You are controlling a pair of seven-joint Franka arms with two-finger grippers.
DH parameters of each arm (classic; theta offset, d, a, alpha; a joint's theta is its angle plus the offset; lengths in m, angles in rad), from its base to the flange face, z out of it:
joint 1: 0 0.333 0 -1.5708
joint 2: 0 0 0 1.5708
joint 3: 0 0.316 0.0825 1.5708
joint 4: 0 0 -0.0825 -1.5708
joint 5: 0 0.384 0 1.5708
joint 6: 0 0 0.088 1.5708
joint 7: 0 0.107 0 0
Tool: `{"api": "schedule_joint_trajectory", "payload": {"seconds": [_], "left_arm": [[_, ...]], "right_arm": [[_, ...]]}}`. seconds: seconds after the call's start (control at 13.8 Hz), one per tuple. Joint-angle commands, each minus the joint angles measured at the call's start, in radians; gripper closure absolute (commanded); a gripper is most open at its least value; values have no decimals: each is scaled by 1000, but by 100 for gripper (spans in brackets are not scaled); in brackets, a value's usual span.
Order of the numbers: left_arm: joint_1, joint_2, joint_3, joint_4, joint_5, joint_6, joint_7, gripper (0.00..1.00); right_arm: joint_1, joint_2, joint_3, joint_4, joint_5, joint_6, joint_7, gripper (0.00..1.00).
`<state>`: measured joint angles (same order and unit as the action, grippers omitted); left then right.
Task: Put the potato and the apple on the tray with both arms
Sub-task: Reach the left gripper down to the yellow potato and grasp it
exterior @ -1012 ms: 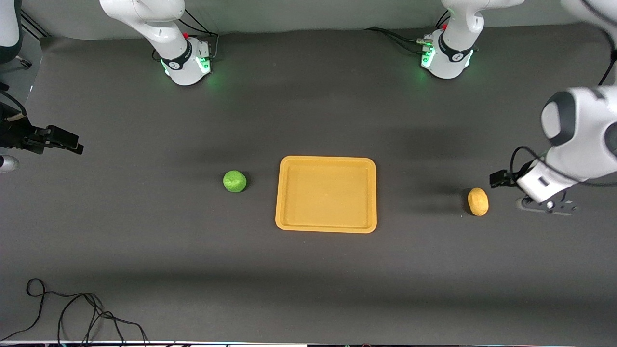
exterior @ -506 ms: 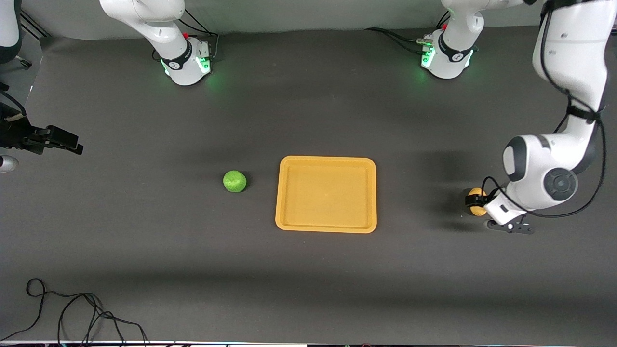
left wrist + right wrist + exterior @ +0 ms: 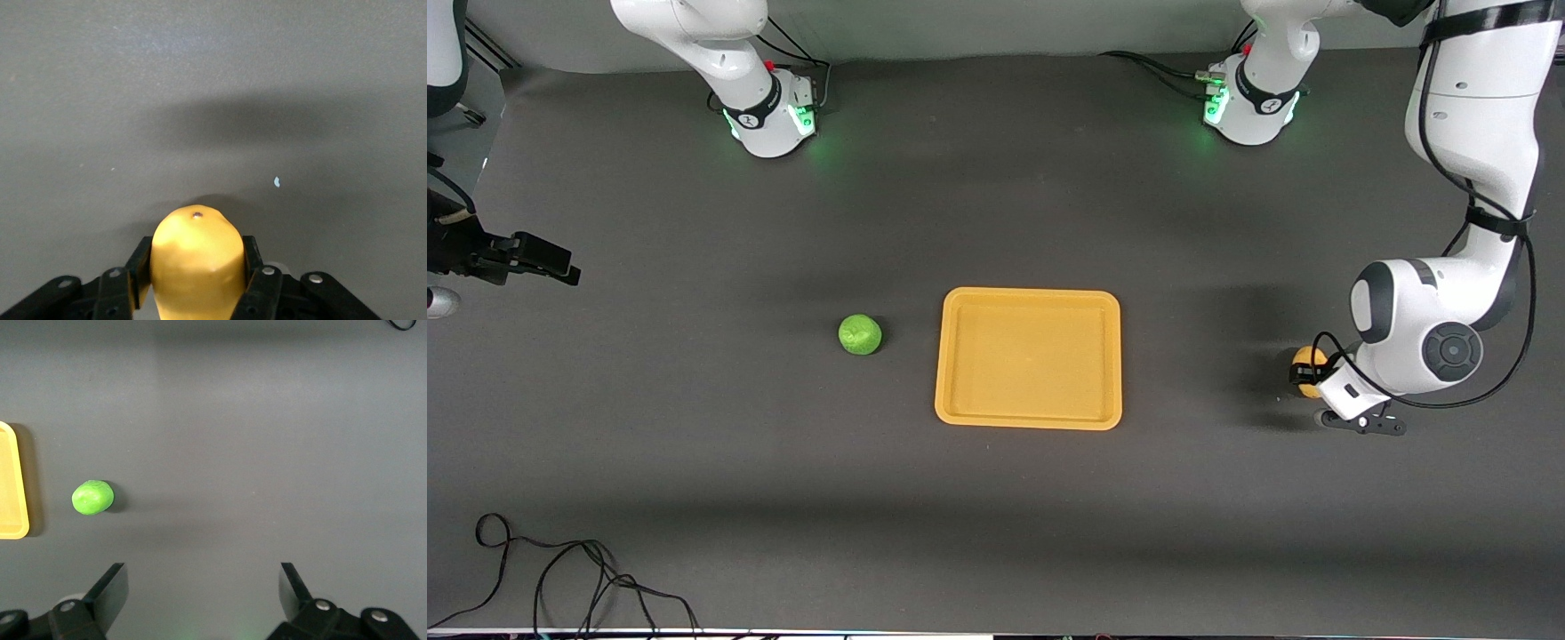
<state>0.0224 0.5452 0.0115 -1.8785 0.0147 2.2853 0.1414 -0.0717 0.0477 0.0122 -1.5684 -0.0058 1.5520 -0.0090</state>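
The surface (image 3: 996, 516) is a plain dark grey all over. The tray (image 3: 951, 356) is a flat orange-yellow with no pattern. The apple (image 3: 860, 335) is bright green with faint lighter mottling. The potato (image 3: 197, 267) is a smooth yellow-tan, with one tiny dark speck at its rounded end. Both arms are white with dark grey joint caps and black cables, and green lights glow at their bases. The left gripper (image 3: 193, 283) and the right gripper (image 3: 203, 593) are black. A black cable (image 3: 560, 569) lies looped on the grey surface.
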Motion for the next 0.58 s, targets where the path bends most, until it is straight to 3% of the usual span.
{"api": "schedule_joint_trajectory", "payload": {"seconds": [0.0,0.22,0.51], "left_arm": [[-12,-51,-7,97,-31,-166,-66,88],[-114,-37,-27,266,-64,-341,-262,88],[-235,5,-126,312,-124,-329,-518,84]], "right_arm": [[12,1,-11,10,-8,5,0,0],[12,1,-11,10,-7,5,0,0],[13,0,-11,7,-6,5,-8,0]]}}
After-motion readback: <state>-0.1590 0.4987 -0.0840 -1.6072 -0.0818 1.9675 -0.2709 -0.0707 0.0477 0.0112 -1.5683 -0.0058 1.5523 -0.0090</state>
